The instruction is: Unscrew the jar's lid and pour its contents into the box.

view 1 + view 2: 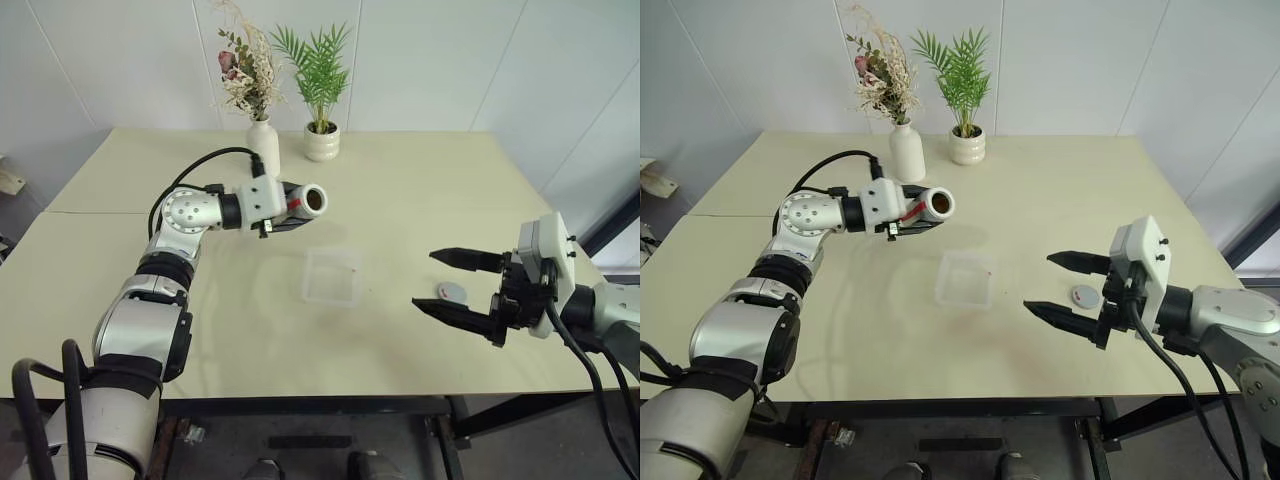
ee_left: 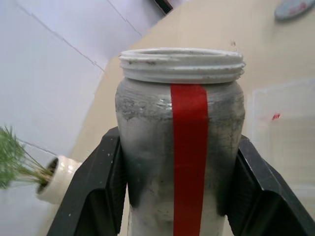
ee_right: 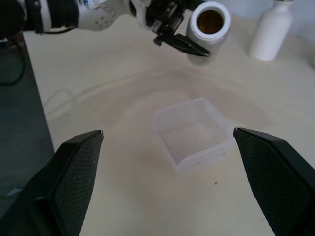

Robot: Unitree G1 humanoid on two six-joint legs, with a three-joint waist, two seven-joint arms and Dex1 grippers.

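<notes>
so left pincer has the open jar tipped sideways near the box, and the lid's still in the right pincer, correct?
Not quite. The right pincer is open and empty; the lid lies on the table, per the right eye view. The left pincer does hold the open jar sideways near the box.

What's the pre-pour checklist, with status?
1. Lid off the jar: ok, it lies on the table.
2. Left tool shut on jar: ok.
3. Jar tipped, mouth open: ok.
4. Jar mouth over the box: not ok, it sits off to one side of the box.
5. Right tool open and apart from box: ok.
6. Contents reached the box: no, the box is empty.
</notes>
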